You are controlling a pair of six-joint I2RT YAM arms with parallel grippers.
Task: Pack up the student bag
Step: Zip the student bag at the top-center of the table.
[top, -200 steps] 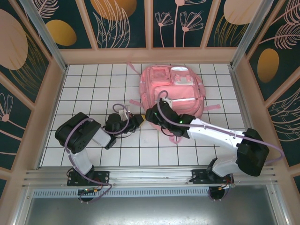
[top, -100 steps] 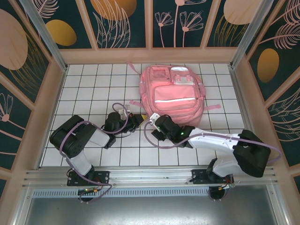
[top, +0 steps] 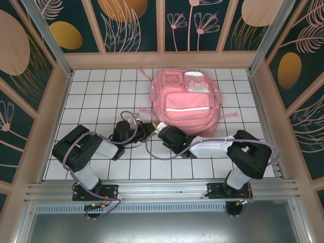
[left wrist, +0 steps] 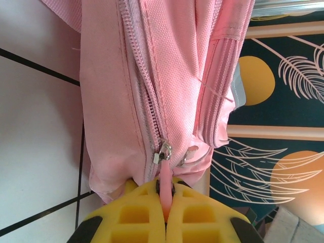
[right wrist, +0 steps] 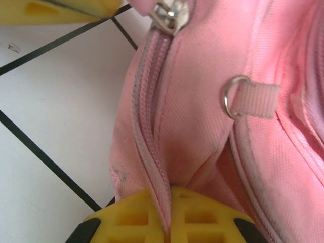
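Bag (top: 186, 98) lies flat on the far middle of the table (top: 96, 91), a little to the right, with its top toward the back wall (top: 136, 25). It is soft pink fabric with a silvery strip (top: 190, 108) across the front pocket, smaller zip pockets above, and thin pink straps (top: 230, 115) trailing onto the white tiles on both sides. The walls around are dark panels painted with leaves and gold and peach discs. Both arms reach in low over the tiles, and their wrists and purple cables (top: 152, 152) cover the bag's near left corner from above.

At that corner the left gripper (left wrist: 166, 205) comes in from the left, its yellow fingers (left wrist: 131, 212) pressed together on the pink pull (left wrist: 165, 177) of a metal slider (left wrist: 161, 152). The zip runs away from it up the bag's side. The right gripper (right wrist: 167, 215) sits just beside it on the right, clamped tight on the zip edge (right wrist: 152, 152), a fold of pink tape and fabric rising between its pads. The same slider shows at the top of that view, and a small metal ring (right wrist: 234, 97) on a webbing loop lies on the fabric nearby
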